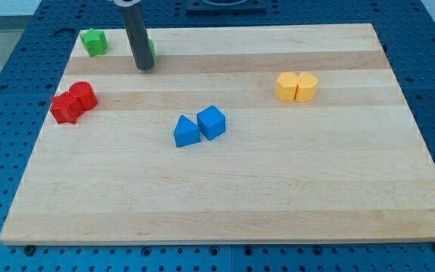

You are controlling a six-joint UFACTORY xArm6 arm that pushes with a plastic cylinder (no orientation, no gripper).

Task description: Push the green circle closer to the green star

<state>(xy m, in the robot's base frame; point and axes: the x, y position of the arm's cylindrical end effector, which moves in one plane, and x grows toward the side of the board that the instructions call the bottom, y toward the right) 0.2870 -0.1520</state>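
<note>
The counter point(278, 204) is a pale wooden board on a blue perforated base point(6, 75). Its whole lower half lies open, and so does the strip along the view's top between the rod and the top right corner.

The green star point(94, 41) sits in the top left corner, close to both the top and the left edge, with little board behind it. The green circle point(152, 50) is to the star's right along the top edge; only a sliver of green shows past the rod, so its shape cannot be made out here. Bare wood lies between the two green blocks.

Two red blocks point(75, 102) touch each other near the left edge, below the star. A blue triangular block point(186, 131) and a blue cube-like block point(211, 122) sit side by side, just touching, around the middle. Two yellow blocks point(296, 87) stand pressed together toward the view's right, well apart from everything else.

The rod comes down from the view's top, nearly upright. My tip point(144, 67) rests on the board, directly in front of the green circle and covering most of it, on the circle's near side. The end effector is this plain rod, with nothing to open or close and nothing held.
</note>
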